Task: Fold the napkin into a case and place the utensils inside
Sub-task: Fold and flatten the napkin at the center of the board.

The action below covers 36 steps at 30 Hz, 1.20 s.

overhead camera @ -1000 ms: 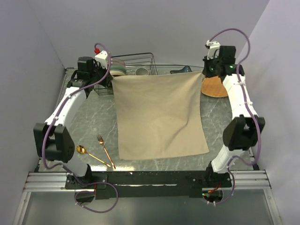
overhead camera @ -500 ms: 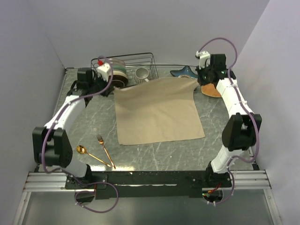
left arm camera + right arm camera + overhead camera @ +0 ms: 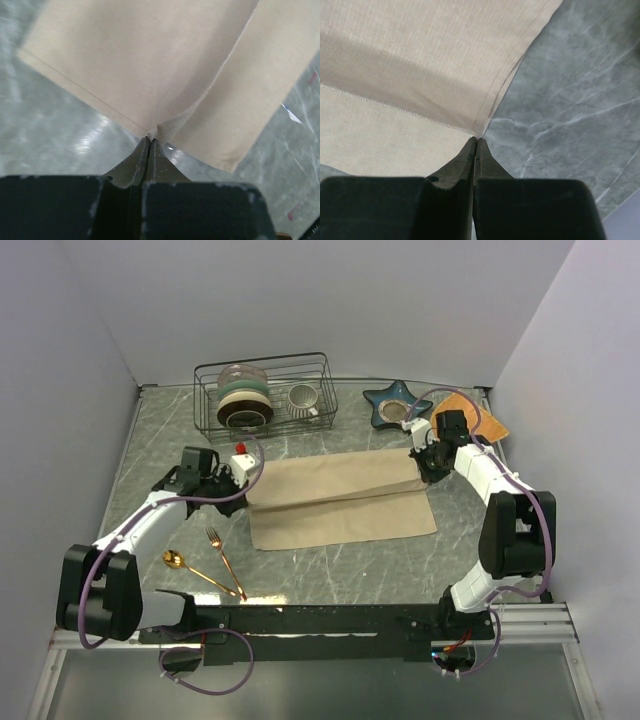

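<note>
Beige napkin (image 3: 340, 502): mid-table on grey marble table (image 3: 330, 580), doubled over. Top layer stops short, so a strip of the lower layer shows along the near side.
left gripper (image 3: 246, 478): at the napkin's left end. Wrist view (image 3: 150, 141) shows fingers pressed together on the fold corner of the napkin (image 3: 150, 65); cloth looks nipped right at the tips, but the bite itself is hidden.
right gripper (image 3: 422, 462): at the right end. Wrist view (image 3: 476, 141) shows tips clamped tight on the doubled corner of the napkin (image 3: 410, 60).
gold fork (image 3: 226, 558): near left, on bare marble, well apart from the napkin.
gold spoon (image 3: 195, 570): just beside the fork in a V; can't tell if their near ends touch.
wire rack (image 3: 262, 360): far edge; holds stacked dishes (image 3: 243, 397) and a mug (image 3: 303, 400), details too small.
blue star dish (image 3: 397, 405): far right.
orange mat (image 3: 472, 412): far right corner, partly behind the right arm's cable.
</note>
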Tool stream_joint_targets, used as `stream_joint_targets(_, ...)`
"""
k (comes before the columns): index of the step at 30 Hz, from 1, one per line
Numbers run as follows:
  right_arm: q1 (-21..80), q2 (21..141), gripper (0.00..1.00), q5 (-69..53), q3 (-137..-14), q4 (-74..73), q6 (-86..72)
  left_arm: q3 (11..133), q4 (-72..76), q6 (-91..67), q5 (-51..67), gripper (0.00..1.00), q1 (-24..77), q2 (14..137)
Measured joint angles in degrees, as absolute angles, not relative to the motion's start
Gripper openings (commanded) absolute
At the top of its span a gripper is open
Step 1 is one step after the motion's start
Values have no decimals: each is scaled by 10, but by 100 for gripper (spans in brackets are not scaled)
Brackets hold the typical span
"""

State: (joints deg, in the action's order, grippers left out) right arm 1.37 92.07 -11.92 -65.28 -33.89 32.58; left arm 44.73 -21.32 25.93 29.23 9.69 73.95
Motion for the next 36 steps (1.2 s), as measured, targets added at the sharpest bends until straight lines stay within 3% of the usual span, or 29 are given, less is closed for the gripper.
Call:
stream_joint_targets(9,14,921,0,-105,-647,-337,351,433,-223,274,266,1,180,732)
stream_joint_targets(22,14,841,0,-87,-573,-352,407,434,-317,359,239,1,213,687)
stream_joint_targets(29,29,864,0,-75,-540,-336,408,433,-317,355,202,1,283,729)
stream_joint_targets(36,35,883,0,-64,-525,-323,411,433,-316,354,173,1,290,769)
